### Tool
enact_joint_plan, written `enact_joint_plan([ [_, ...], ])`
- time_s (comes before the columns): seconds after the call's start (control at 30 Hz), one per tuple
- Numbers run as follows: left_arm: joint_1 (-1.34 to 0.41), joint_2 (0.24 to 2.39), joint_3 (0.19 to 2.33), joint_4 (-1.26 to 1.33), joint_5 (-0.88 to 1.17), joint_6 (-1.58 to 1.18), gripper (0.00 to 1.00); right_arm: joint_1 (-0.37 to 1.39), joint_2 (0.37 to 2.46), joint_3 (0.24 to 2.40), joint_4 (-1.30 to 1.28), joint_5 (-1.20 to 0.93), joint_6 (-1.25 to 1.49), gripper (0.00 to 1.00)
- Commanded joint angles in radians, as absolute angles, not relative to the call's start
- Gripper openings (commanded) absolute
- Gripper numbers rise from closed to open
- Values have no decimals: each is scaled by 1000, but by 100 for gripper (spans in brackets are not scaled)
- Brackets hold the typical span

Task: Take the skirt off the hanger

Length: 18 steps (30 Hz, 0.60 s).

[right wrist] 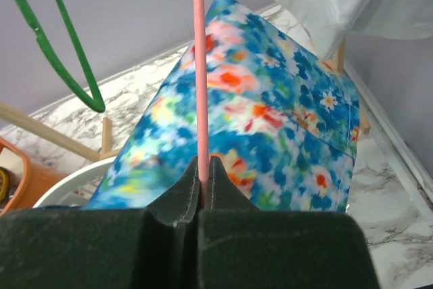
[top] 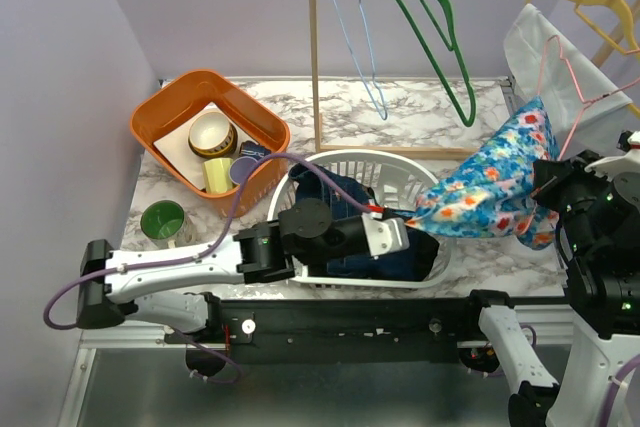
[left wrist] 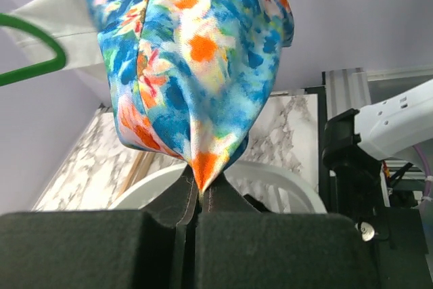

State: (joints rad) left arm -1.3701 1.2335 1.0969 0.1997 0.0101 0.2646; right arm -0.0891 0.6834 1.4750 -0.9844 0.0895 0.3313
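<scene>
Skirt (top: pixel 495 182): flowered blue cloth, stretched at the right of the table (top: pixel 420 107), its upper end on a pink hanger (right wrist: pixel 198 65) and its lower corner drawn out over the basket (top: pixel 350 157).
Orange bin (top: pixel 160 112): far left, holding a bowl (top: pixel 212 132); it plays no part in the job.
Green mug (top: pixel 162 222): just in front of the bin, well apart from the action.
Left gripper (left wrist: pixel 198 197): fingers pressed together on the skirt's bottom point, the pinch plain in the wrist view; the grip looks meant to drag the cloth down and off.
Basket: white, under the left arm, with dark clothes (top: pixel 340 197) inside; a likely landing place for the skirt.
Rack (top: pixel 313 57): wooden frame behind the basket, with a blue hanger (top: pixel 380 109) and a green hanger (top: pixel 468 112) hanging bare.
Pink hanger: thin wire rising from the skirt's top; whether it hooks onto the rack cannot be told.
Right gripper (right wrist: pixel 203 167): closed on the hanger's wire just above the cloth, apparently anchoring it so the pull acts on the skirt alone.
White garment (top: pixel 545 52): on a yellow hanger (top: pixel 600 2) at far right, behind the skirt.
</scene>
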Motion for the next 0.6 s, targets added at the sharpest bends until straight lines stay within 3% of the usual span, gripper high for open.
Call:
enact_joint_plan([
  [0.0, -1374, 1070, 1088, 88, -130, 259, 0, -95, 698, 1485, -870, 175, 296, 1],
  [0.37, -1376, 946, 1201, -126, -363, 285, 0, -95, 684, 1483, -851, 133, 298, 1],
  [0.57, -1376, 953, 1255, -153, -377, 264, 0, -95, 681, 1494, -862, 133, 291, 1],
])
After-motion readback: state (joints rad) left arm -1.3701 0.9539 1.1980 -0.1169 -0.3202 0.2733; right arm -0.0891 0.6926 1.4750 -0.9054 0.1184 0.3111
